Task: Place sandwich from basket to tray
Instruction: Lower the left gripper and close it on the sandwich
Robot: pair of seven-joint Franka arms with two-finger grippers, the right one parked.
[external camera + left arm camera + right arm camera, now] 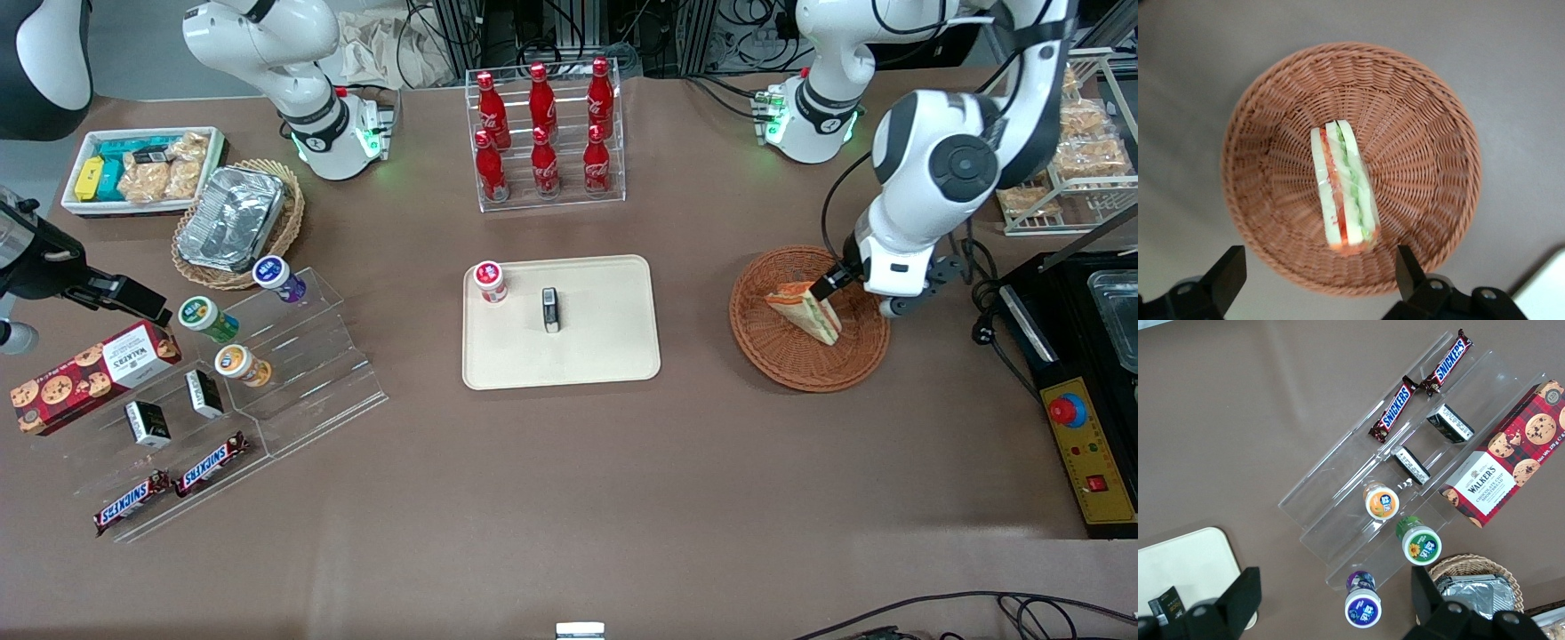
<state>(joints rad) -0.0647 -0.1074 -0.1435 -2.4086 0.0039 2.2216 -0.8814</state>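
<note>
Nothing of the task is finished yet: the sandwich (807, 309) lies in the reddish-brown wicker basket (782, 356), resting on its woven floor with its striped filling edge turned upward, as the left wrist view shows it (1343, 197) across the middle of the basket (1271, 153). The claw (858, 297) hovers above the basket, over the part of the rim farther from the front camera and toward the working arm's end of the tabletop (622, 498). Its fingers (1228, 270) stand wide apart, with the sandwich showing free between them and neither pad touching the bread, so no grip is made.

The tray (613, 356) sits well apart from the basket, toward the middle of the tabletop. It already carries a small red-lidded cup (490, 281) near one corner and a small dark packet (551, 309) standing near its centre; the half nearer the basket is bare and looks the natural landing place.

What is left, by my judgement, is almost everything: lower the claw around the wedge, close on it, lift it clear of the basket rim, carry it across to the tray and set it down
</note>
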